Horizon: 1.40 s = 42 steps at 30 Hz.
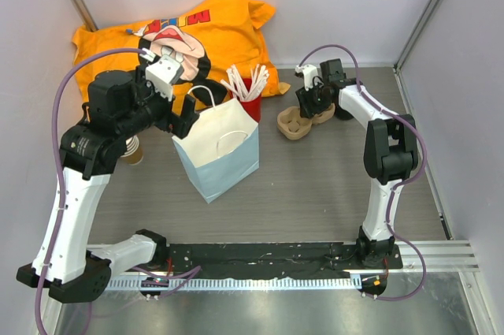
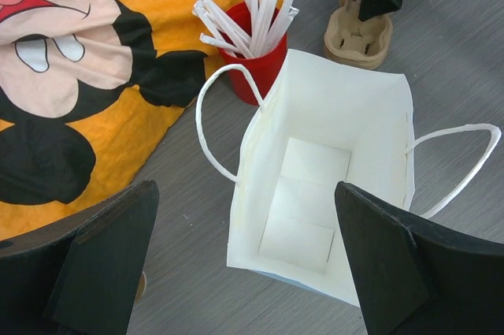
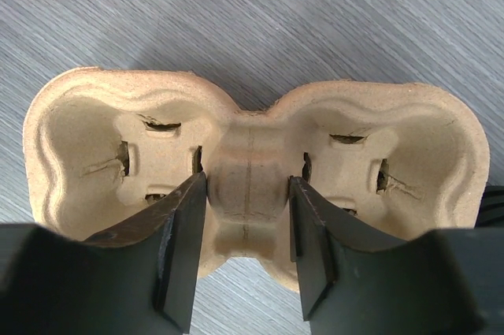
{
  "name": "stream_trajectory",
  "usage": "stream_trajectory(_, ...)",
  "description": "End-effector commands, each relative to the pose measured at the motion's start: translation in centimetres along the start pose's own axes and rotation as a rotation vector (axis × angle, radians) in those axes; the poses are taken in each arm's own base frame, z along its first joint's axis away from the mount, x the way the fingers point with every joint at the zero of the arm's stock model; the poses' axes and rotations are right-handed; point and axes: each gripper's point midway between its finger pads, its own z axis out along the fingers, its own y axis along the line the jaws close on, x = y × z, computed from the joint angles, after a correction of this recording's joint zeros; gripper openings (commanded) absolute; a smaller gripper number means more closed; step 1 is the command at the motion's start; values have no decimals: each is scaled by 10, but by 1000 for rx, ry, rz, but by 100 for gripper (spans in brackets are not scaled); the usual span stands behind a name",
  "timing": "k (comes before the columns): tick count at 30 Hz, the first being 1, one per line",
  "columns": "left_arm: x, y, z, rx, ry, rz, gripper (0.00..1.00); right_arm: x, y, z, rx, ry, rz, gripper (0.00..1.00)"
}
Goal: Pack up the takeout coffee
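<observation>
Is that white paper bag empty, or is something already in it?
Empty. Looking down into the bag, only its bare folded bottom shows.

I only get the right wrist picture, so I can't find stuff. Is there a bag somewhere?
Observer: Yes. A white bag stands open, left of the carrier and apart from it.
Operator: Is anything inside it?
Observer: Nothing. The left wrist view looks straight down at its bare bottom.
</observation>
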Motion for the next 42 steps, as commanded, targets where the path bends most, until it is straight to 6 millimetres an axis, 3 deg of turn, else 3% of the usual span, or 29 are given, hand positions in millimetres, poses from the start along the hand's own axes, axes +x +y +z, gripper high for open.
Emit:
stream_trajectory(1,-5,1,1,-5,-21,-9,100,-9,-1,-2,7,-21,-16,46)
stream_trajectory(8,-4,1,2,-3,-20,-13,100,-18,-1,-9,7,-33,-18,36)
stream_trajectory(29,0,0,6,8,-14,-28,100,-59,0,-46,32,-112,-40,29)
stream_trajectory(32,-1,0,6,9,-17,-32,100,-55,0,-45,39,-97,-41,29)
stream_trajectory(39,1,-2,6,15,-17,-34,100,-24,4,-19,17,-16,-27,35)
stream_trajectory(42,1,-1,6,12,-18,-32,100,-23,5,-16,15,-13,-27,36)
